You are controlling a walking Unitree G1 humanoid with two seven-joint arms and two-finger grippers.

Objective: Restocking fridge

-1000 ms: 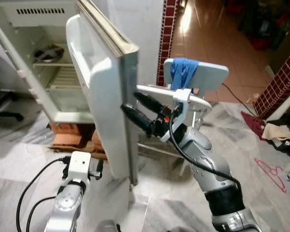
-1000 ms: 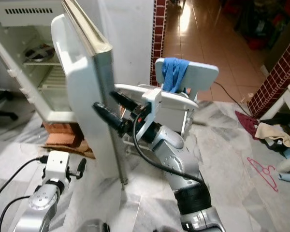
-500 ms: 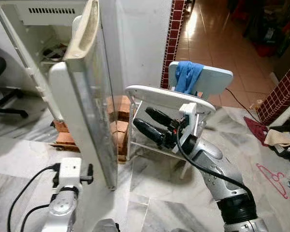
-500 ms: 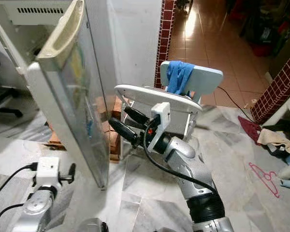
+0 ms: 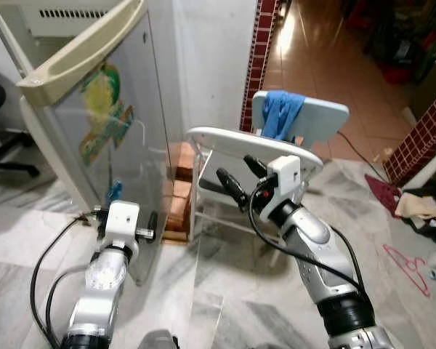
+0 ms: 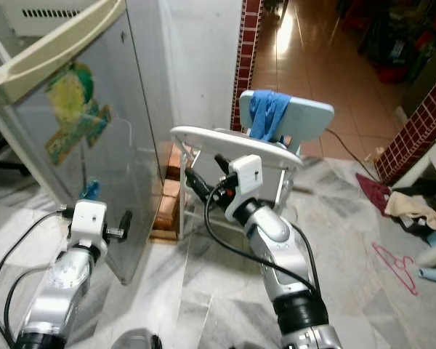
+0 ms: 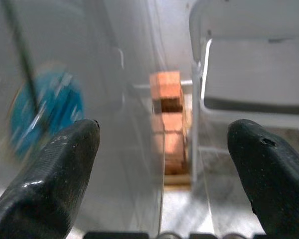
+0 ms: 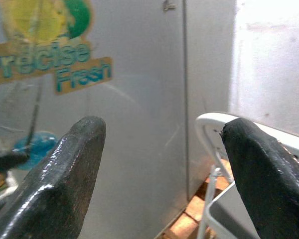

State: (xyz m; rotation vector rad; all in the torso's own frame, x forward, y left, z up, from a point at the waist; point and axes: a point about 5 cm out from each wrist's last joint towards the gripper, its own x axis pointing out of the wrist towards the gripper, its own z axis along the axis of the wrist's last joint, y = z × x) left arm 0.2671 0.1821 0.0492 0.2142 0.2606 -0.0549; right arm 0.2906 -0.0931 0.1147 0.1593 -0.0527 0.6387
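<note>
The fridge door (image 5: 105,138) stands partway open, its outer face with one "Precise Fresh" sticker (image 8: 45,47) turned toward the robot. Judged from this, the stocking looks done and only the final closing of the door remains. No goods are in hand. The left end effector (image 7: 164,164) is released and empty, fingers spread, just beside the fridge door's lower edge. The right end effector (image 5: 240,183) is also released and empty, to the right of the fridge door, in front of one white plastic chair (image 5: 276,145) carrying one blue cloth (image 5: 280,113). One stack of bricks (image 7: 169,124) sits between the fridge door and the chair
</note>
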